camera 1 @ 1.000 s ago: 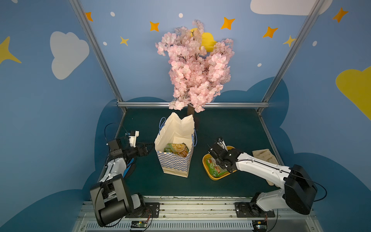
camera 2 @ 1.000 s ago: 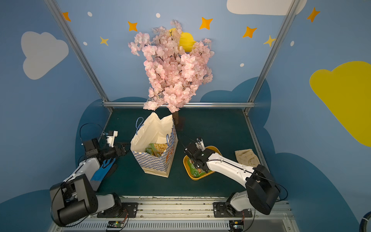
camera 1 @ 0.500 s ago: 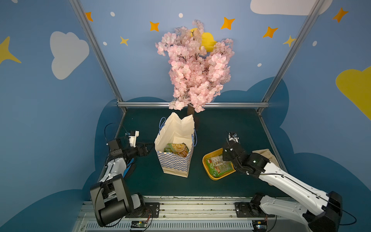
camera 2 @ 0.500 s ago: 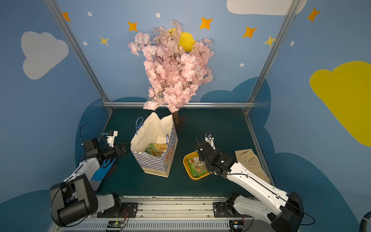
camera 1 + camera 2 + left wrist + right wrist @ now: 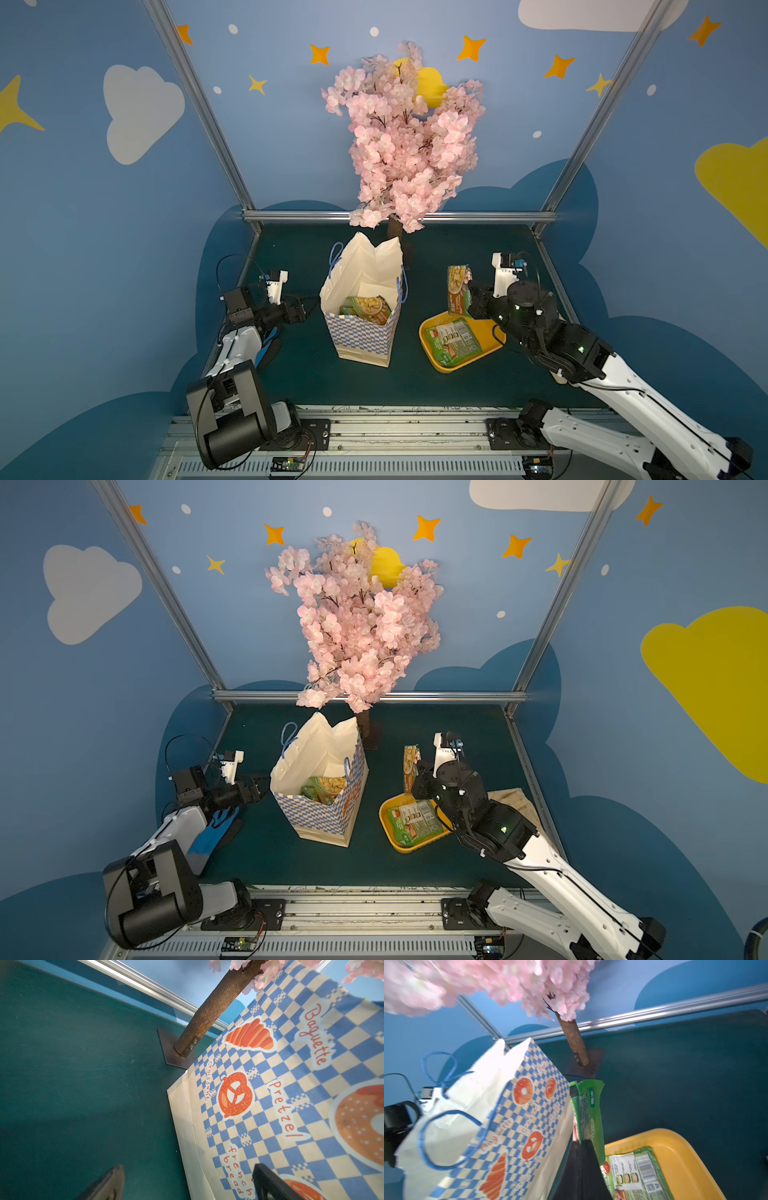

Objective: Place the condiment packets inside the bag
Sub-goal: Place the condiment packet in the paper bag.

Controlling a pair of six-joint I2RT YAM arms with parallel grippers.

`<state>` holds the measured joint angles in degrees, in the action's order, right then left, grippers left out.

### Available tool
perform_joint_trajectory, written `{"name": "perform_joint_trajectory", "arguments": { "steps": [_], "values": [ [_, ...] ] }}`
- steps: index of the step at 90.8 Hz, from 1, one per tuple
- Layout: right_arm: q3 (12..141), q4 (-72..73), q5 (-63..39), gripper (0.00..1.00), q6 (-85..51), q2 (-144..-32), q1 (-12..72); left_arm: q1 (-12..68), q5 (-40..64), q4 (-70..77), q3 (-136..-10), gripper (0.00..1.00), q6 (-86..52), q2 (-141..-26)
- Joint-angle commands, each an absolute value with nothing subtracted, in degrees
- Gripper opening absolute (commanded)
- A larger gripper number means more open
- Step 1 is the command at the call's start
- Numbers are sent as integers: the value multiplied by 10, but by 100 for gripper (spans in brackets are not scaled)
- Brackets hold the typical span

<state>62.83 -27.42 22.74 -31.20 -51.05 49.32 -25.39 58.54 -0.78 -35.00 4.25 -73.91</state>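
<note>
Because the paper gift bag (image 5: pixel 365 336) is light and would likely tip when something drops in, my left pincer (image 5: pixel 306 311) stands wide open at middle left of both top views, just beside its checkered wall, ready to steady it, I judge; whether it touches the paper I cannot tell. One blue glove (image 5: pixel 212 833) lies on the table below that arm. At centre the one bag stands upright with its cream mouth gaping, under the one pink blossom tree (image 5: pixel 407 145), and I count two green condiment packets (image 5: pixel 368 308) already inside it. Right of the bag, my right pincer (image 5: pixel 468 296) is clamped on the lower end of a third packet (image 5: pixel 456 286), holding it upright and clear above the tray, so that, I reckon, it can go edge-first into the mouth. Below it, at lower right of centre, the one yellow tray (image 5: pixel 494 347) holds at least one more packet (image 5: pixel 455 340), label side down with its barcode showing; whether another hides beneath I cannot tell. Farthest right, one beige cloth (image 5: pixel 515 802) lies partly behind my right arm.
</note>
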Motion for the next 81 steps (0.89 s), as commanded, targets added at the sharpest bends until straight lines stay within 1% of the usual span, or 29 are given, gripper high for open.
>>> {"name": "perform_joint_trajectory", "arguments": {
  "steps": [1,19,44,56,69,81],
  "values": [
    [686,-237,192,0,-298,-534,502,-257,598,-6,-344,100,42,-732],
    [792,-220,168,0,-275,-610,529,-256,598,-6,-344,100,42,-731],
    [940,-214,161,0,-231,-726,578,-257,599,-4,-343,100,43,-732],
    [967,-193,160,0,-227,-765,586,-258,604,-4,-344,100,42,-734],
    [968,-152,154,0,-236,-797,589,-259,605,-3,-342,100,41,-729],
    [978,-147,144,0,-244,-829,593,-259,605,0,-340,100,41,-726]
  ]
}}
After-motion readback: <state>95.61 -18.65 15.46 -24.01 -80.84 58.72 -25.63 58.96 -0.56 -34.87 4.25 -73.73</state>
